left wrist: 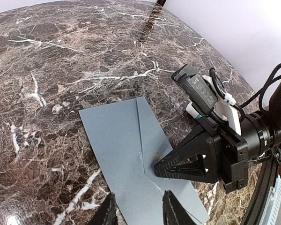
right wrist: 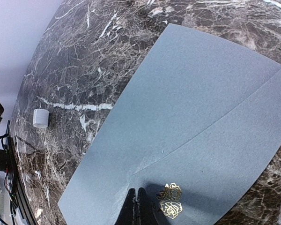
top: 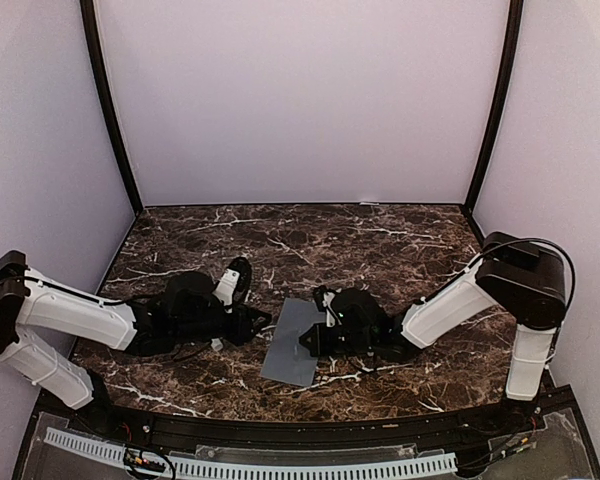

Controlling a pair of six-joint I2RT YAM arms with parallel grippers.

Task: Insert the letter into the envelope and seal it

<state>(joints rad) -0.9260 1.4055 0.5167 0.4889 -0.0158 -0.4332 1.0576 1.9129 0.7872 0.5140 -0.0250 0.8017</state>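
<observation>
Marble tabletop is carrying the grey-blue envelope flat between the arms. The right gripper, jaws pressed together, is bearing down on the flap's tip beside a gold rose sticker, likely to seal it, while the left gripper is hovering with jaws spread at the opposite edge. The envelope's long axis is running near-to-far, its flap tip is pointing toward the left arm, and no letter is showing.

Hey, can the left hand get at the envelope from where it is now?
Probably yes. The envelope lies flat right in front of the left hand, which is open above its near edge. The shut right hand rests on it near the flap's tip, so only that spot is taken.
</observation>
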